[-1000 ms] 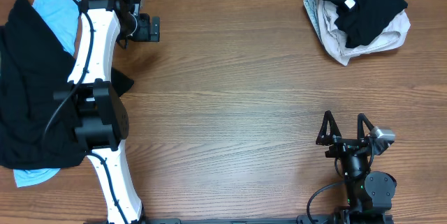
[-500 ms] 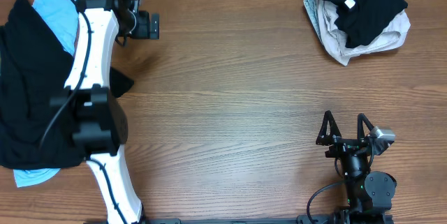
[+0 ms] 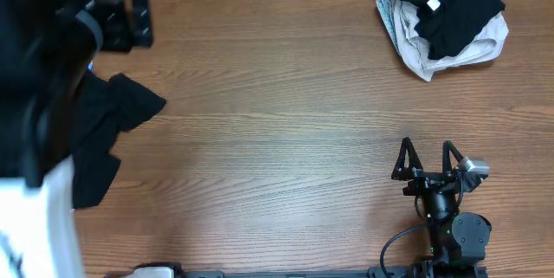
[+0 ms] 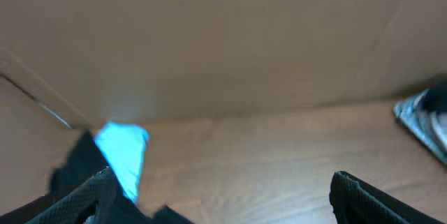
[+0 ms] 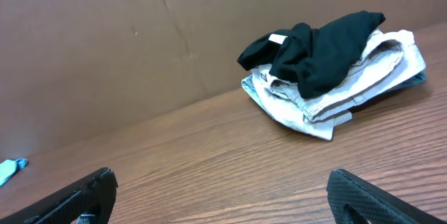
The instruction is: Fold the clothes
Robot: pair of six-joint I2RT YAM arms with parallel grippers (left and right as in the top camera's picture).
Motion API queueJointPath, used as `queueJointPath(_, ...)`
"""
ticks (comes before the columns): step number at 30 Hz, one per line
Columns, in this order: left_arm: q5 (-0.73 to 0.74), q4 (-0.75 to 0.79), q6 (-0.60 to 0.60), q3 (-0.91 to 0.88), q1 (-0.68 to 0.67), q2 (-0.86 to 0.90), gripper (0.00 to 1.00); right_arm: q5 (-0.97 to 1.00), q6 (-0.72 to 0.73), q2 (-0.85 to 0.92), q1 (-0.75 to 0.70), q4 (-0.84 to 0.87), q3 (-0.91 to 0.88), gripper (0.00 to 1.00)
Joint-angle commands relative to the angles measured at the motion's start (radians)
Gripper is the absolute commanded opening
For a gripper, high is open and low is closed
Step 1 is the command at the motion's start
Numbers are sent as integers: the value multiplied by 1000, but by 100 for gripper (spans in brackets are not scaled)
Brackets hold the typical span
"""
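Note:
A black garment (image 3: 108,122) lies crumpled at the table's left, partly hidden by my blurred left arm. A pale blue piece (image 4: 123,153) shows beside black cloth (image 4: 75,172) in the left wrist view. My left gripper (image 3: 141,18) is raised near the back left, open and empty (image 4: 223,213). Another black garment with a white label (image 3: 446,3) tops a beige piece (image 3: 437,53) at the back right, and the same pile shows in the right wrist view (image 5: 325,56). My right gripper (image 3: 426,152) rests near the front right, open and empty (image 5: 223,206).
A brown cardboard wall (image 5: 105,35) runs along the table's far edge. Bare wooden tabletop (image 3: 286,131) lies between the two clothes piles. My left arm (image 3: 35,139) looms close to the overhead camera and covers the left side.
My left arm has swung up and to the left, close to the overhead camera, now blurred and hiding most of the left pile. Its gripper moved left. The right arm has not moved.

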Motion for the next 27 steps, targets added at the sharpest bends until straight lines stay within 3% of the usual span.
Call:
queueJointPath(1, 0, -2, 27, -60, 19, -38, 100, -6, 2, -12, 4, 4, -11, 100)
queueJointPath(5, 99, 179, 27, -306, 43, -170, 100, -6, 2, -12, 4, 4, -11, 100)
queueJointPath(12, 264, 715, -53, -1000, 51, -426, 100, -6, 2, -12, 4, 4, -11, 100)
queueJointPath(22, 229, 1073, -70, -1688, 56, -776, 100, -6, 2, -12, 4, 4, -11, 100)
queueJointPath(27, 228, 1257, -70, -1930, 68, -960, 100, -6, 2, -12, 4, 4, -11, 100)
